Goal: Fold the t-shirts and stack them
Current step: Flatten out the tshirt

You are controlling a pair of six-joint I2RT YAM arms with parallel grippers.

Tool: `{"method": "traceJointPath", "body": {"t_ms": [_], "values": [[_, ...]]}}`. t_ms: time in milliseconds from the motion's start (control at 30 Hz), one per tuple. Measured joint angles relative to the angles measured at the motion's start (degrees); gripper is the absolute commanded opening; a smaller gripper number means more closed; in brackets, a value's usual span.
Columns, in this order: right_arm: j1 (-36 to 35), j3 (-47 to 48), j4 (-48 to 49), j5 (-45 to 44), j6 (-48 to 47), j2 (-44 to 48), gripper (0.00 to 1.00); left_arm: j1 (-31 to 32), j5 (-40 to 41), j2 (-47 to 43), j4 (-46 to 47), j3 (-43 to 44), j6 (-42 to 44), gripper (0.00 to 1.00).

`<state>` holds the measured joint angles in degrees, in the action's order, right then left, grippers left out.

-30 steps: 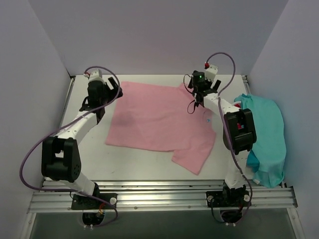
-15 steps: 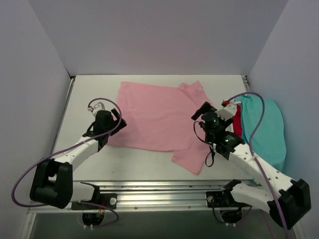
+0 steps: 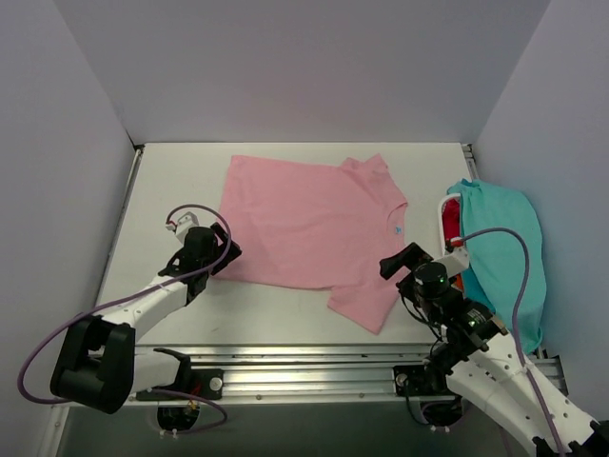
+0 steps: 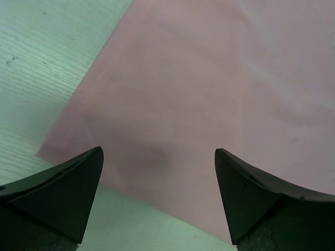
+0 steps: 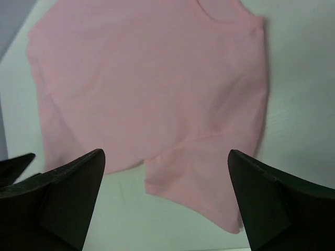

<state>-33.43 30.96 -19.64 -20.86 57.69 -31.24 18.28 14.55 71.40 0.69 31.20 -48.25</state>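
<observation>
Both tools stand wide open and hold nothing. The left tool (image 3: 221, 250) hovers at the near left corner of the pink t-shirt (image 3: 304, 219), and the right tool (image 3: 398, 263) sits just off the shirt's near sleeve.

That pink t-shirt lies spread flat in the middle of the worktop (image 3: 171, 181), its hem to the left and its neck opening to the right. One sleeve points toward the far wall, and the other lies toward the near edge with a crease across it. The left wrist view looks down between two dark fingers (image 4: 63, 193) at the shirt's corner and the bare worktop beside it. The fingers do not touch the cloth.

The left arm lies low, stretched forward and to the right from its base, with its purple cable looping over the wrist. The right arm is folded low at the near right — its elbow runs out of the picture — and its wrist is aimed up and left at the shirt.

At the right edge of the worktop, well apart from the pink one, a teal t-shirt (image 3: 509, 257) is heaped over a red t-shirt (image 3: 449, 228), of which only a strip shows.
</observation>
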Motion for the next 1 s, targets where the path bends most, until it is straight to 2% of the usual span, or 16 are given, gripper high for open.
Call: {"method": "traceJointPath", "body": {"t_ms": [167,267,467,700,867,1000], "values": [[0.0,-7.5,1.9,9.5,3.3,-6.2,0.97,0.0,0.0,0.0,0.4,-1.2,-0.9,0.97],[0.0,-9.6,1.8,12.1,4.6,-6.9,0.97,0.0,0.0,0.0,0.4,-1.4,-1.1,0.97],[0.0,-9.5,0.8,14.0,5.8,-5.8,0.96,0.0,0.1,-0.1,0.4,-1.4,-1.2,0.97],[0.0,-6.1,-3.9,17.0,5.4,-14.7,0.94,0.0,0.1,0.4,0.9,-1.4,-1.7,0.97],[0.0,-5.1,-6.1,17.5,4.3,-17.0,0.94,0.0,0.0,2.6,2.5,-1.4,-2.2,0.97],[-0.1,-6.9,-4.0,19.9,4.3,-17.9,0.88,0.0,0.0,3.9,3.1,-1.4,-2.2,0.98]]}}
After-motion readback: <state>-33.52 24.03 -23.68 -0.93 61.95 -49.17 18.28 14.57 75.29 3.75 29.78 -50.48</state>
